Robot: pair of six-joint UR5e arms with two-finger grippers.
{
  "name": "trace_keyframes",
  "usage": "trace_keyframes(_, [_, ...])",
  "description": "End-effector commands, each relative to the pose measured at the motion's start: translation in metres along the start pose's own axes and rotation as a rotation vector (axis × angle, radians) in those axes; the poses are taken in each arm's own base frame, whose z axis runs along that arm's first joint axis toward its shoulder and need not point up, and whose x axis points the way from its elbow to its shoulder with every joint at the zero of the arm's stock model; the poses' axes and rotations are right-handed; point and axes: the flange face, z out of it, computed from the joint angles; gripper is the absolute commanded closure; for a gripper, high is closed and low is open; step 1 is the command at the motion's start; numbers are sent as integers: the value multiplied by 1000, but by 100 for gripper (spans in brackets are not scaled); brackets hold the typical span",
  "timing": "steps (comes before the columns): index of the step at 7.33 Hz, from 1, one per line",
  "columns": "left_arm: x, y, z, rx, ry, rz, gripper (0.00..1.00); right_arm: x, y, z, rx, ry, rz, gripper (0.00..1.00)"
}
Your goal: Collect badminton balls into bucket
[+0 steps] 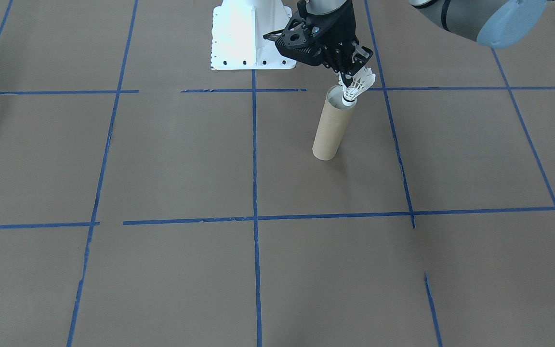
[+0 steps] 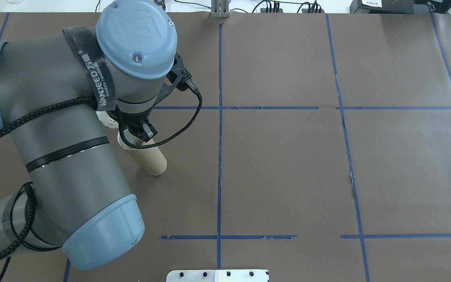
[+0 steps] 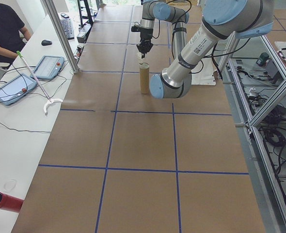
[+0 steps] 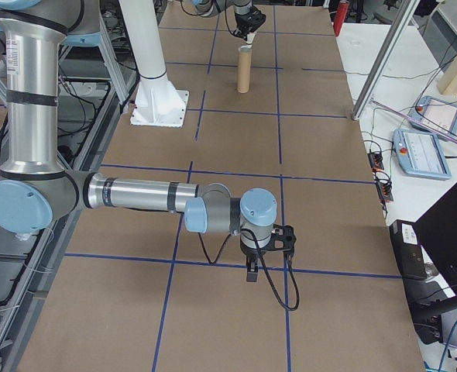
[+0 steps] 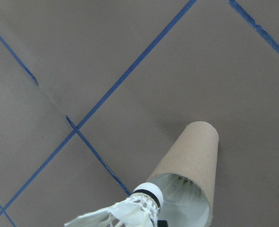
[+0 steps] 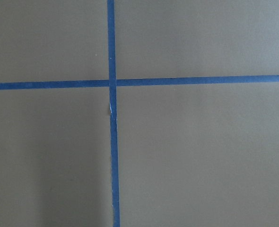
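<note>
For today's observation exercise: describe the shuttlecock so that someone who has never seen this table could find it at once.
Start at the white pedestal base on the brown table. Beside it stands a cardboard tube; the left gripper holds the shuttlecock, cork tip down, at its mouth. It is the only white feathered thing.

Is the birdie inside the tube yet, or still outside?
Partly in. The left gripper holds the shuttlecock by its feathers, its cork tip at the tube mouth and the feathers above the rim.

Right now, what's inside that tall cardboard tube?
The left gripper holds a shuttlecock cork-down at the cardboard tube's open mouth. The left wrist view shows pale inner wall and some feather-like shapes deeper in; the bottom is hidden.
</note>
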Motion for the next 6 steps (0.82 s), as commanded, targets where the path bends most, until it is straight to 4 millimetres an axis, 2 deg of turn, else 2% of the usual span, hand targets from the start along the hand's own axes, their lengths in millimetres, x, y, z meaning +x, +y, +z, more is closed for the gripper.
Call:
trace_keyframes(1, [3, 2, 1, -8, 22, 3, 100, 0, 0, 0, 1, 0, -1, 0])
trace_keyframes(3, [6, 3, 0, -11, 40, 5, 100, 0, 0, 0, 0, 0, 0, 0])
trace_keyframes(4, [6, 2, 0, -10, 40, 5, 29, 0, 0, 0, 1, 0, -1, 0])
trace_keyframes(5, [6, 4, -1, -8, 41, 6, 0, 0, 0, 0, 1, 0, -1, 0])
trace_keyframes(6, [6, 4, -2, -4, 41, 7, 0, 0, 0, 0, 0, 0, 0, 0])
